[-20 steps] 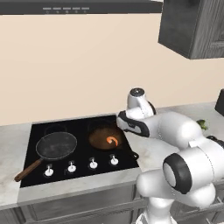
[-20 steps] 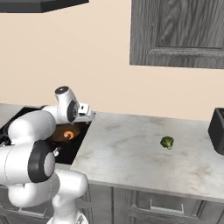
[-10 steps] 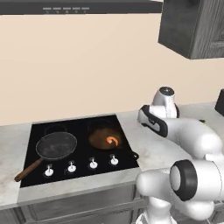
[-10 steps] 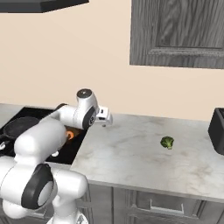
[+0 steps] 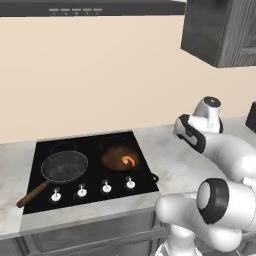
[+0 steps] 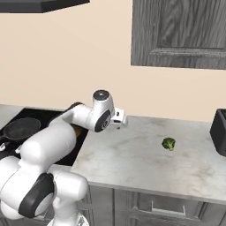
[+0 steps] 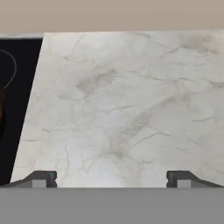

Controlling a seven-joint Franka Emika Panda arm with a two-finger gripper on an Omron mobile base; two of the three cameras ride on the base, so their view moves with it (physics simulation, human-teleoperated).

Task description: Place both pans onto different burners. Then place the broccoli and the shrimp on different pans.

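Observation:
The dark grey pan point(image 5: 64, 166) with its wooden handle sits on the front-left burner of the black cooktop point(image 5: 45, 150). Beside it on the right burner stands the brown pan point(image 5: 120, 159), and the orange shrimp point(image 5: 128, 161) lies inside it. Out on the marble counter to the right lies the broccoli point(image 6: 168, 143), apart from everything. My gripper point(image 6: 119, 124) hangs open and empty over the counter just right of the cooktop, well left of the broccoli. In the hand view the gripper point(image 7: 111, 179) has its fingertips point(image 7: 41, 178) spread wide over bare marble.
White knobs point(image 5: 106, 187) line the cooktop's front edge. A dark appliance point(image 6: 219, 132) stands at the counter's far right. A dark wood wall cabinet point(image 6: 176, 31) hangs above the counter, and a range hood point(image 5: 90, 7) is over the cooktop.
The arm has swung right, from above the brown pan to over the marble counter. The gripper stayed open and empty. Pans, shrimp and broccoli have not moved.

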